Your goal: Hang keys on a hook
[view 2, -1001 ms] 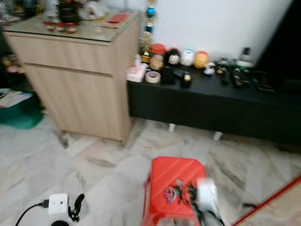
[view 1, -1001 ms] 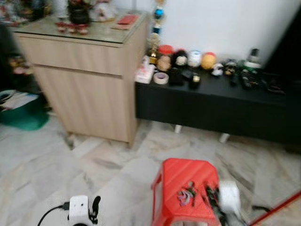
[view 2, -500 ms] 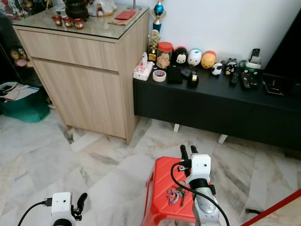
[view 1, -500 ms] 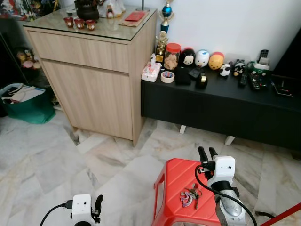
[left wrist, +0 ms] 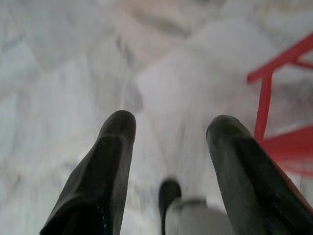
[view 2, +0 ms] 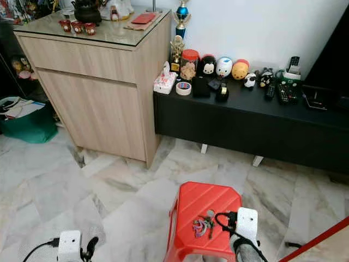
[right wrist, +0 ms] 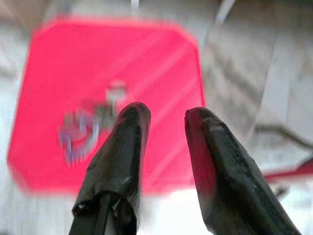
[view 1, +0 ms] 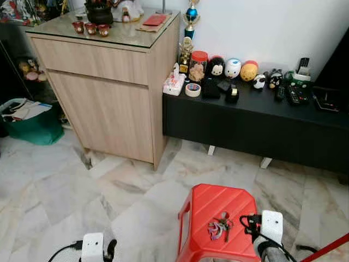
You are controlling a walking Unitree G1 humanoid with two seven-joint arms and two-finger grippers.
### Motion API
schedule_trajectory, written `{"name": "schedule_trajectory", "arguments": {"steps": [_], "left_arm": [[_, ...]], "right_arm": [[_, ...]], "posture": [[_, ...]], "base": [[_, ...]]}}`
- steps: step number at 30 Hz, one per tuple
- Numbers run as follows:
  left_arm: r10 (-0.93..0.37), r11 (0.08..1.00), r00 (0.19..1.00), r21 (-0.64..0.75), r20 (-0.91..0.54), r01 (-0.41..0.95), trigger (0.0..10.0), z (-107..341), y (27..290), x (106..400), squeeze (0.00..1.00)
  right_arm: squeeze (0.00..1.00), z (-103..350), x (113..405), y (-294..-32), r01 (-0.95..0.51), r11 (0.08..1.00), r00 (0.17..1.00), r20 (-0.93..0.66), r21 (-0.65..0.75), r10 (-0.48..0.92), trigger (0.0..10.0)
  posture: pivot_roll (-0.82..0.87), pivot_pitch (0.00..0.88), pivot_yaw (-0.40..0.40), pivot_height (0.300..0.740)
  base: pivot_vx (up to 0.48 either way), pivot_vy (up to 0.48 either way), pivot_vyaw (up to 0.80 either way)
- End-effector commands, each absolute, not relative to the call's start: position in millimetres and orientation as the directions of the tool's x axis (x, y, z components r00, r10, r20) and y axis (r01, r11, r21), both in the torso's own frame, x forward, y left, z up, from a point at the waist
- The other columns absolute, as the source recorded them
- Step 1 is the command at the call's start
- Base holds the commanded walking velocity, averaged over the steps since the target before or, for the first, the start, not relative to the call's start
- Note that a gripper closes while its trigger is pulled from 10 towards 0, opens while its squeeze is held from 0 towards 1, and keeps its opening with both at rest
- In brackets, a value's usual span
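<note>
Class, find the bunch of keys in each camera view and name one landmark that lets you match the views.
Left eye view: keys on the stool's top, near its front edge.
Right eye view: keys at the same spot.
Left wrist view: not in it.
Right wrist view: keys, blurred, beyond the fingertips.
Shared landmark: the red stool.

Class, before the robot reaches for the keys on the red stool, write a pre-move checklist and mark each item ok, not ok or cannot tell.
1. Keys lie free on the red stool: ok.
2. Right hand open, fingers apart: ok.
3. Right hand over the stool, keys beside its fingertips: ok.
4. Keys already gripped: not ok, nothing between the fingers.
5. Left hand open above the marble floor, away from the stool: ok.
6. Hook for hanging located: cannot tell.
</note>
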State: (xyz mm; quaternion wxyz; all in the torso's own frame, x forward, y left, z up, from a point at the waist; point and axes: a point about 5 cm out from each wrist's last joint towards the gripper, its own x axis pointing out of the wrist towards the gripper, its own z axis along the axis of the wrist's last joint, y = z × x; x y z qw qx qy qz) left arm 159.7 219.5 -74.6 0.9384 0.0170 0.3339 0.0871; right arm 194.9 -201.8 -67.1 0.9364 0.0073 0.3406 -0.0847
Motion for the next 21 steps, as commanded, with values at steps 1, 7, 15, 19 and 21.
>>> {"name": "schedule_trajectory", "arguments": {"steps": [1,7,15,19,21], "left_arm": [[0.182,0.982,0.716,0.088,-0.673,-0.166,10.0,-81.8,220.0,147.9,0.0],[0.195,0.979,0.694,0.094,-0.693,-0.18,10.0,-84.3,221.6,143.9,0.0],[0.21,0.976,0.677,0.104,-0.706,-0.194,10.0,-85.0,224.8,143.4,0.0],[0.21,0.975,0.676,0.104,-0.706,-0.194,10.0,-84.9,225.5,143.6,0.0],[0.208,0.976,0.676,0.104,-0.707,-0.192,10.0,-84.9,225.7,143.6,0.0]], "right_arm": [[0.0,-72.3,187.2,-201.7,0.172,0.984,0.727,-0.669,-0.042,-0.155,10.0],[0.0,-77.4,181.5,-201.0,0.177,0.983,0.692,-0.705,-0.045,-0.157,10.0],[0.0,-96.7,149.6,-193.6,0.113,0.992,0.533,-0.84,-0.046,-0.1,10.0],[0.0,-98.9,143.9,-193.0,0.136,0.99,0.519,-0.848,-0.039,-0.105,10.0],[0.0,-98.9,143.7,-192.7,0.136,0.99,0.524,-0.845,-0.036,-0.103,10.0]], "posture": [[0.06,0.0,-0.058,0.74],[0.06,0.0,-0.059,0.74],[0.06,0.0,-0.054,0.74],[0.06,0.0,-0.053,0.74],[0.06,0.0,-0.051,0.74]], "base": [[0.0,0.0,0.0],[0.0,0.0,0.0],[0.0,0.0,0.0],[0.0,0.0,0.0],[0.0,0.0,0.0]]}}
